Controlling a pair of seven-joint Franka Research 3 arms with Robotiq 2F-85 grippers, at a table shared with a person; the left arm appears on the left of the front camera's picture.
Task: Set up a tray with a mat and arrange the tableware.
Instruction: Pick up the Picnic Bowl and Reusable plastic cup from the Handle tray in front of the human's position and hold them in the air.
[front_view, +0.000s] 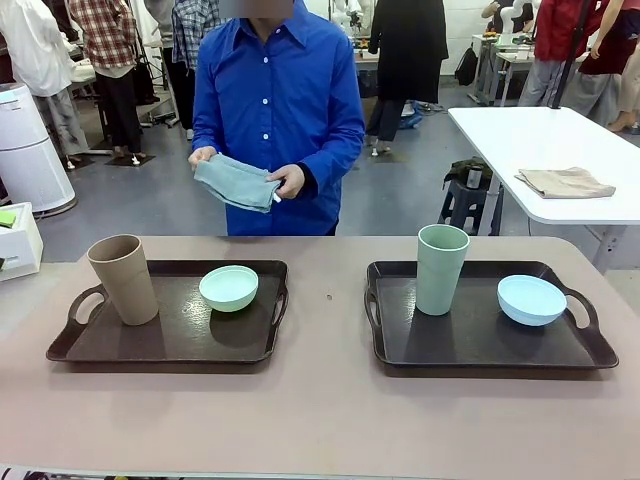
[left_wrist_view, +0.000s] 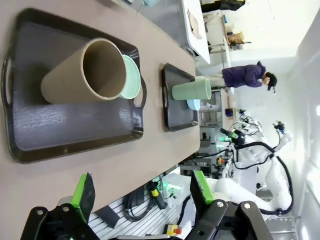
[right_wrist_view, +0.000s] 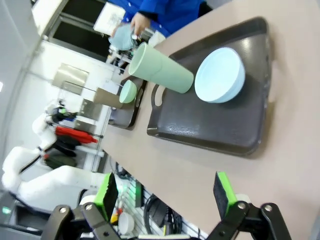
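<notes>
Across the table (front_view: 320, 420) a person (front_view: 280, 100) held the mat (front_view: 237, 183) while left gripper (left_wrist_view: 143, 187) and right gripper (right_wrist_view: 164, 192) hung empty, jaws spread; clearing tableware (front_view: 122, 280) off 2 trays (front_view: 180, 335) seemed next

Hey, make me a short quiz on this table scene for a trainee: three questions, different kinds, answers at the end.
1. True or false: the tan cup and the mint green bowl stand on the left tray.
2. The person holds: A) a spoon, B) a folded blue-grey cloth, C) a plate.
3. Fill in: on the right tray, the sage green cup stands on the robot's ___ of the light blue bowl.
Key: 1 true; 2 B; 3 left.
</notes>
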